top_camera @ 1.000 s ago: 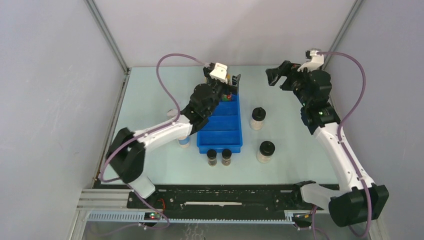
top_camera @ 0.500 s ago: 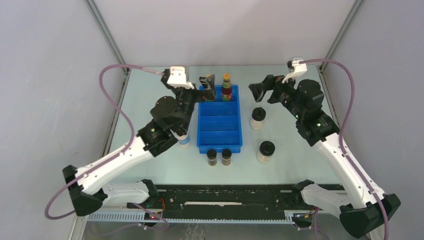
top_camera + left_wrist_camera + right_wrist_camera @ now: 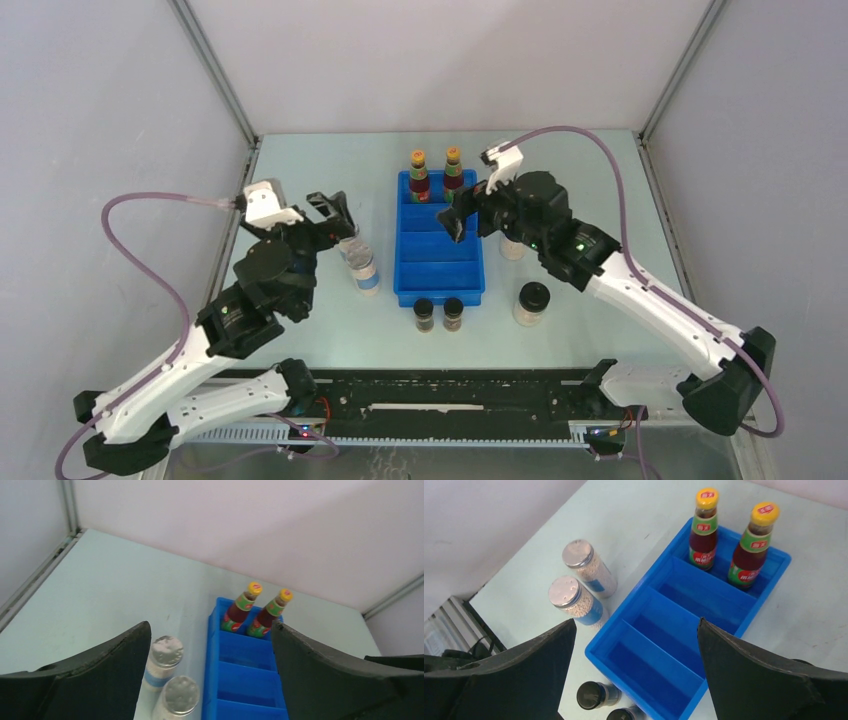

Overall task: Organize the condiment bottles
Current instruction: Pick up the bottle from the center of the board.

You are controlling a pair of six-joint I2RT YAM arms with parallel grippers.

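The pale table (image 3: 300,170) carried a blue tray (image 3: 440,297) at its middle, its compartments running away from the arm bases. The right arm reached in over the tray's right wall, the right gripper (image 3: 462,208) hanging there with its claw released and nothing between the fingers. The left gripper (image 3: 338,212) hovered left of the tray, likewise spread wide and grasping nothing.

Two pale black-lidded jars (image 3: 531,302) stood on the table right of the tray; the farther one was largely covered by the right arm in the top view. Two grey-lidded jars (image 3: 574,602) stood close together just left of the tray, the farther one partly behind the left gripper from above. Two red sauce bottles (image 3: 704,530) stood upright side by side in the tray's farthest compartment. Two tiny dark jars (image 3: 424,315) sat side by side just in front of the tray's near wall, one of them cut off at the bottom edge of the right wrist view. The labels were too small to read.
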